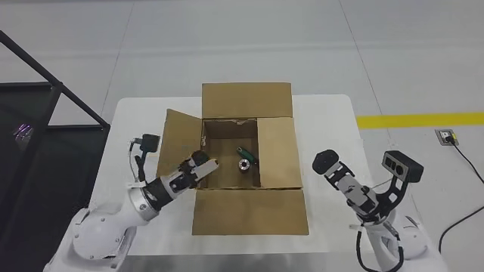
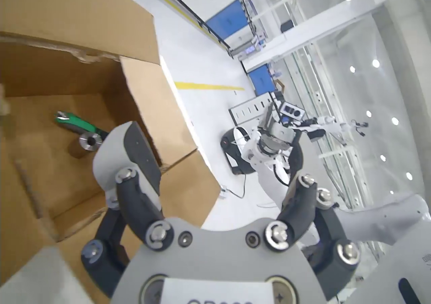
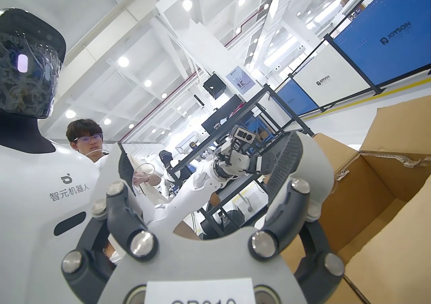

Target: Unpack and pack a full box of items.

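Top view: my left arm comes in from the near-left, forearm angled toward the box (image 1: 246,100). My left gripper (image 1: 204,163) sits over the box's left rim, tips just inside the opening. My right arm is raised on the other side, and my right gripper (image 1: 325,162) is over the table (image 1: 325,113), near the right flap but apart from it. Count: one box, four flaps folded out, two items on its floor. One green tool (image 1: 246,153) and one metal cylinder (image 1: 243,166) lie just beside each other near the right wall.

Left wrist view: my left gripper (image 2: 215,147) has its jaws spread wide with nothing between them, angled over the box (image 2: 141,93) interior. The green tool (image 2: 75,122) lies flat. The metal cylinder (image 2: 90,141) is right next to it, open end up; I can't tell if they touch. Both are well clear of my fingers (image 2: 134,150).

Right wrist view: my right gripper (image 3: 207,147) is also spread wide and holds nothing. It is tilted upward, with the box (image 3: 387,137) off to one side.
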Robot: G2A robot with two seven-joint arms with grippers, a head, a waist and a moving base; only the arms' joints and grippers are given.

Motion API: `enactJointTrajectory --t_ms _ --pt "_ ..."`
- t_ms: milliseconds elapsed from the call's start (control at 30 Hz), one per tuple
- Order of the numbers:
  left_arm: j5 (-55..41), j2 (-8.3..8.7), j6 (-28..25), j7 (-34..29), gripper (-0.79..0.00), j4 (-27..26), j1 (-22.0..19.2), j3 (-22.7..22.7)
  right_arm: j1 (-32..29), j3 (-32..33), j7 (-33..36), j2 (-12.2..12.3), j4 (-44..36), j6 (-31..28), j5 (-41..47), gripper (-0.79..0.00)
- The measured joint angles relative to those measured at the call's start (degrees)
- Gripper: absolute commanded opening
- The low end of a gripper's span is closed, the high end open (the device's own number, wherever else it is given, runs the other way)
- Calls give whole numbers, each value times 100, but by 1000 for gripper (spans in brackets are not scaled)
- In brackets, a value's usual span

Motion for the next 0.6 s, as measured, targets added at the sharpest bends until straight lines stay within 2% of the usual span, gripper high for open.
enactJointTrajectory --t_ms 133,367,467,600 --pt "-11 -80 409 -233 0 413 -675 682 -204 160 -54 37 -26 -141 102 0" --pt "-450 -344 942 -440 0 2116 -2009 1880 -630 584 -175 99 -53 -180 356 0" --pt "-656 -457 896 -424 0 2765 -2390 2206 -755 725 -188 112 -66 -180 478 0" --pt "-851 -601 648 -274 0 3398 -2691 2559 -831 816 -142 119 -92 -180 590 0"
